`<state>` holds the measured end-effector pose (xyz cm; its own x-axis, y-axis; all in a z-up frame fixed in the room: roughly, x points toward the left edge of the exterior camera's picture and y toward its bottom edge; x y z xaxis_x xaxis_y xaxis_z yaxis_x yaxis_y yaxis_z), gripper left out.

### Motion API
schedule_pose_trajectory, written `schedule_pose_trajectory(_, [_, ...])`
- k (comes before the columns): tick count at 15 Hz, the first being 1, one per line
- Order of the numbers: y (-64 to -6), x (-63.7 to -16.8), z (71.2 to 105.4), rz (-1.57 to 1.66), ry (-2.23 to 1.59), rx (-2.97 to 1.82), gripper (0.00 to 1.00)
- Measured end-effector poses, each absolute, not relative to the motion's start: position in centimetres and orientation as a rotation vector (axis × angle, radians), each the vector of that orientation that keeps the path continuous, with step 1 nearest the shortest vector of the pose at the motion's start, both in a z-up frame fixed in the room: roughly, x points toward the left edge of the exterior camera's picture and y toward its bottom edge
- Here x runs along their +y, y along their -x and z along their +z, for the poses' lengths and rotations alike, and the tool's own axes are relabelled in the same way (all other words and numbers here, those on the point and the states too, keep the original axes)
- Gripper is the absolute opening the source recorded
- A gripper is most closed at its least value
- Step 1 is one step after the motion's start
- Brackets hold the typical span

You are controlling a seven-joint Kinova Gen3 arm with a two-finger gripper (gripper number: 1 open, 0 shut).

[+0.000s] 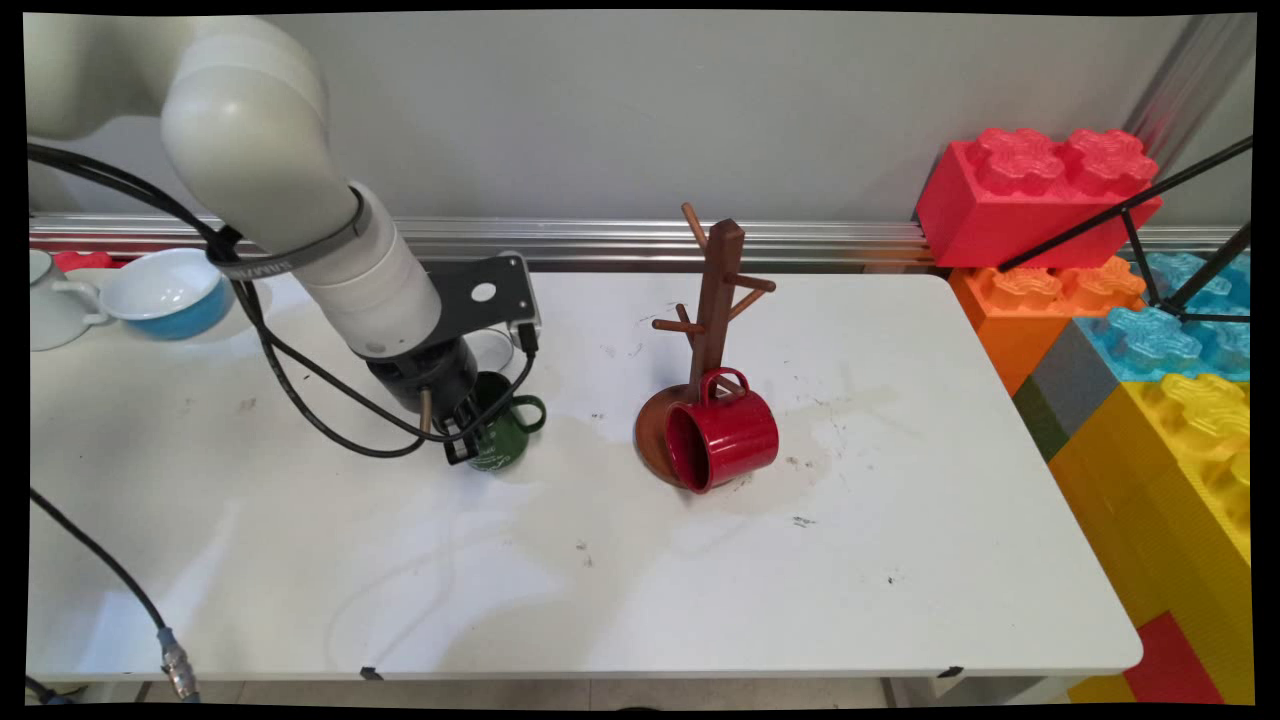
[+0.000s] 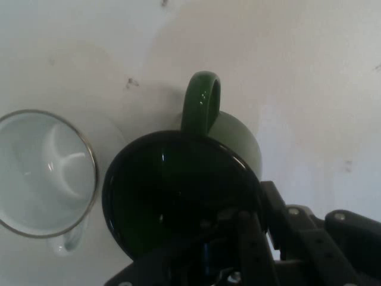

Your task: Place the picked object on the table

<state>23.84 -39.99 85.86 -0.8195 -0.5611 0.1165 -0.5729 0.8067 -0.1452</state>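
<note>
A robotics lab: a white bench (image 1: 300,560) against a bare wall (image 1: 600,110), aluminium rail (image 1: 600,238), giant toy building blocks (image 1: 1150,330), loose cables (image 1: 110,575).

Mug (image 1: 510,435) stands left of the mug tree (image 1: 712,330); another mug (image 1: 722,440) hangs from one of its pegs.

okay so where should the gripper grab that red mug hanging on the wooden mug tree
Probably by the handle of the red mug, coming from above. The mug hangs from a low peg of the mug tree, its handle arching upward and its opening facing the near left. The rim's upper edge looks like a second option.
</note>
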Motion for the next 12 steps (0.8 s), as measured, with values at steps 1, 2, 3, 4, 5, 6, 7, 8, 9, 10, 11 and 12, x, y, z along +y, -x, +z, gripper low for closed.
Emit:
schedule_pose_trajectory(1, [-23.8, -40.0, 85.7, 0.265, -0.920, -2.923, 0.00])
schedule_pose_trajectory(2, [-23.8, -39.9, 85.5, 0.261, -0.924, -2.925, 0.00])
schedule_pose_trajectory(3, [-23.7, -39.9, 85.2, 0.259, -0.926, -2.928, 0.00])
schedule_pose_trajectory(4, [-23.7, -39.9, 85.0, 0.256, -0.929, -2.931, 0.00])
schedule_pose_trajectory(5, [-23.8, -39.9, 84.8, 0.255, -0.931, -2.933, 0.00])
schedule_pose_trajectory(6, [-23.8, -39.9, 84.7, 0.255, -0.931, -2.935, 0.00])
schedule_pose_trajectory(7, [-23.8, -39.9, 84.5, 0.254, -0.933, -2.938, 0.00])
schedule_pose_trajectory(8, [-23.8, -39.8, 84.4, 0.253, -0.934, -2.940, 0.00])
schedule_pose_trajectory(9, [-23.8, -39.8, 84.2, 0.251, -0.936, -2.942, 0.00])
schedule_pose_trajectory(10, [-23.9, -39.8, 84.1, 0.250, -0.936, -2.943, 0.00])
schedule_pose_trajectory(11, [-23.9, -39.7, 84.0, 0.248, -0.937, -2.943, 0.00])
schedule_pose_trajectory(12, [-23.8, -39.7, 83.9, 0.246, -0.939, -2.942, 1.00])
